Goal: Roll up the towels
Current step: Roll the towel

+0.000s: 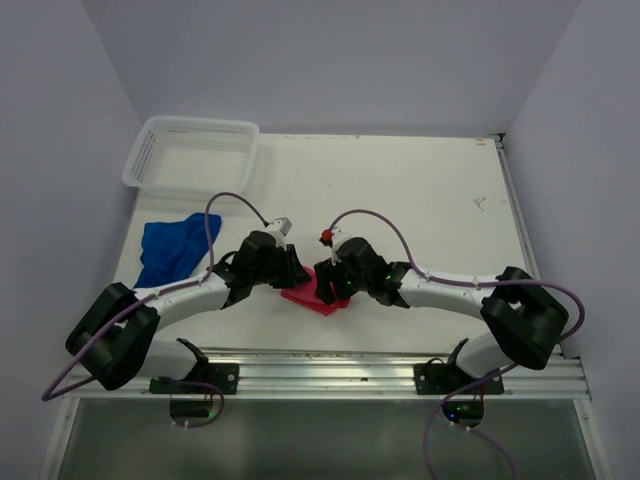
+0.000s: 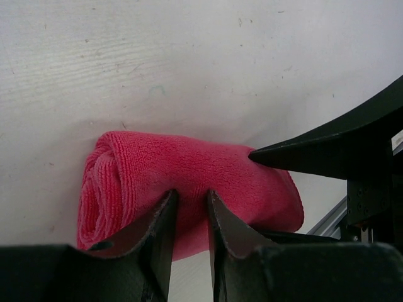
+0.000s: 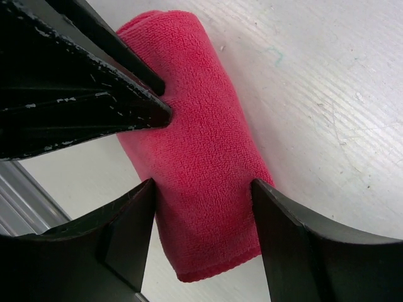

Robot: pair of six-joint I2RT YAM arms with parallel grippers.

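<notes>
Overhead only: blue towel (image 1: 165, 250) left, basket (image 1: 200, 124) far-left. Wrists: red towel (image 2: 189, 170) rolled, axis left-right in left view, steep in right. Right jaws clasp it; left jaws near-closed, hold unclear.

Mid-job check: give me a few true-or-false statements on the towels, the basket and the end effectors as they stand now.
1. The red towel is rolled up. True.
2. The blue towel is rolled too. False: it lies crumpled, unrolled.
3. The white basket holds a towel. False: no towel shows in it.
4. The right end effector has a finger on each side of the red towel. True.
</notes>
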